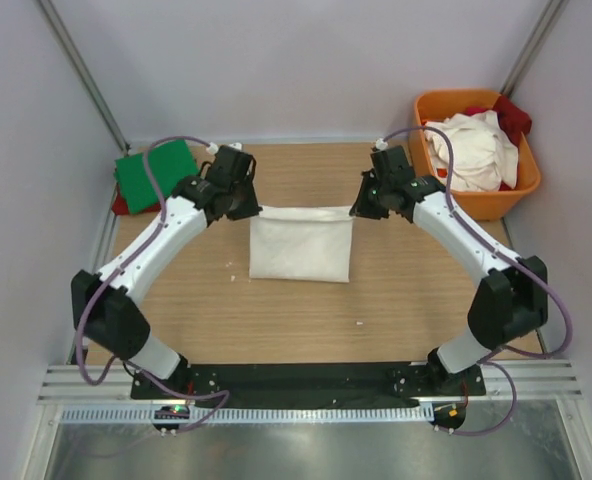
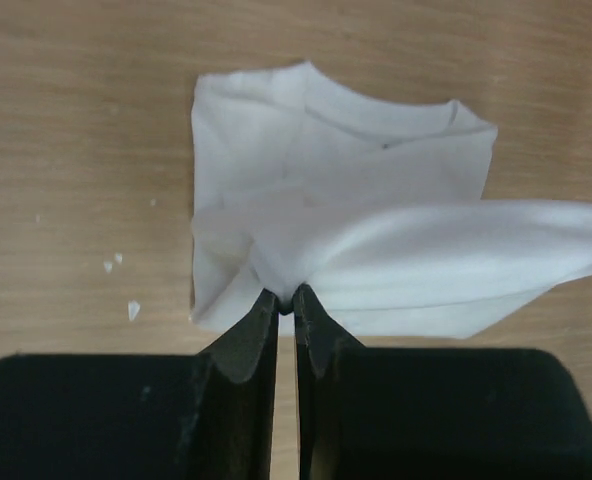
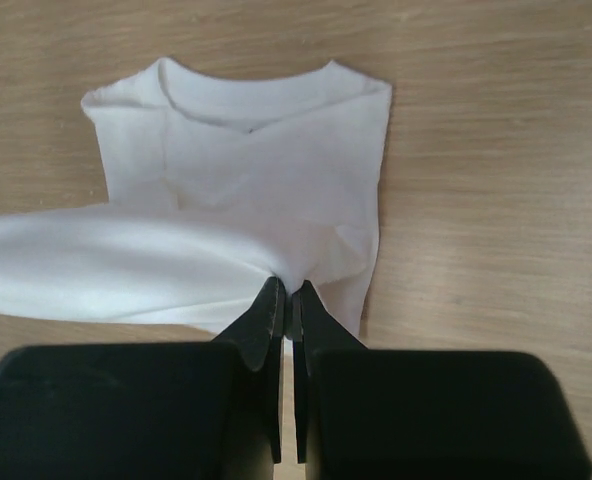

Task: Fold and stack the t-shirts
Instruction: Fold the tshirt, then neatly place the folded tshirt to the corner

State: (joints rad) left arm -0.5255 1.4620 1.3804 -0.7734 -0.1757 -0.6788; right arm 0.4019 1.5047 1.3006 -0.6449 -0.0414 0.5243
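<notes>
The white shirt [image 1: 301, 250] lies mid-surface [image 1: 406, 300], collar away from the arm bases, long axis running left to right. The left jaws and right jaws each pinch a corner of its raised hem edge, taut between them. Best to carry both corners toward the collar together and level, so the fold lands square.

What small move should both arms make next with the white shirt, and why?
The left claw and right claw are each shut on a corner of the white t-shirt, its pinched edge raised, its collar end lying flat. So probably carry both together toward the collar and lay that edge over it.
</notes>
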